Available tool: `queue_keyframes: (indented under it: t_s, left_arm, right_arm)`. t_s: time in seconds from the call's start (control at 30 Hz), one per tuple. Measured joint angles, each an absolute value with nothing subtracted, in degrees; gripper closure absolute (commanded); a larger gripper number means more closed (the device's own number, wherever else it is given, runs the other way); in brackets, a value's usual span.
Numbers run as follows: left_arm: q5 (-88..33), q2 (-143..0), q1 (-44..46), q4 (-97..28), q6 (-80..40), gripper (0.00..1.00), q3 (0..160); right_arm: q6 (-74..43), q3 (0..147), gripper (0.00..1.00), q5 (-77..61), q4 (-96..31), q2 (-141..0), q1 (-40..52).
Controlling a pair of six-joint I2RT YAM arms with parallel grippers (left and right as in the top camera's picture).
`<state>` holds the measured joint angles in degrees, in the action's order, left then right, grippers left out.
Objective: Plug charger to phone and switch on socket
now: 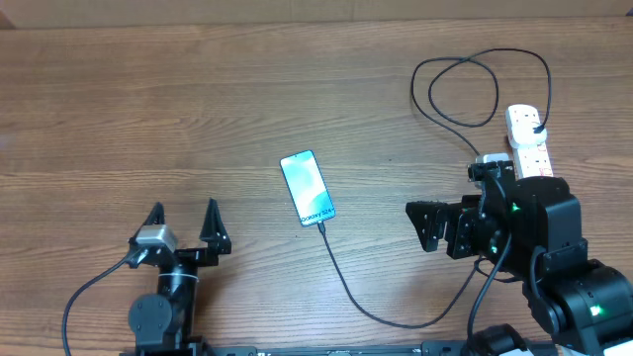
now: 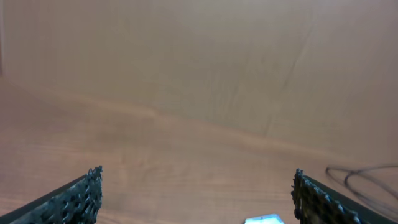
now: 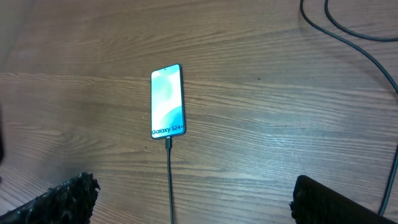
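The phone [image 1: 308, 188] lies flat mid-table with its blue-teal screen lit, and shows again in the right wrist view [image 3: 168, 99]. The charger [image 1: 348, 289], a thin black cable, meets the phone's near end with its tip and seems seated there [image 3: 168, 142]. It curves under the right arm, loops at the back and ends in a white plug in the white socket [image 1: 530, 141] at the far right. My left gripper [image 1: 184, 210] stands open, left of the phone. My right gripper [image 1: 416, 226] is open, points at the phone and holds nothing.
The cable's loops [image 1: 473, 87] lie on the wood behind the socket, and a stretch crosses the right wrist view [image 3: 348, 28]. A corner of the phone [image 2: 264, 219] and a bit of cable [image 2: 367, 177] show in the left wrist view.
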<state>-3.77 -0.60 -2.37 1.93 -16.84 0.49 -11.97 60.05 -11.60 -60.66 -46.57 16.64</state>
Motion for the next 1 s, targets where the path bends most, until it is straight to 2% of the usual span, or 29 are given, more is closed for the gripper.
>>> queue_keyframes:
  t_s: [0.1,1.0]
  left_arm:
    - [-3.42,-0.6,-2.37,-3.99,-16.99,0.0,0.47]
    - [-3.14,-0.6,-2.37,-4.12,-16.53,0.01,0.47]
  right_arm:
    - [-11.99,60.05,0.0,-11.57,-60.69,-46.57,16.64]
    - [-11.99,60.05,0.0,-11.57,-60.66,-46.57,16.64]
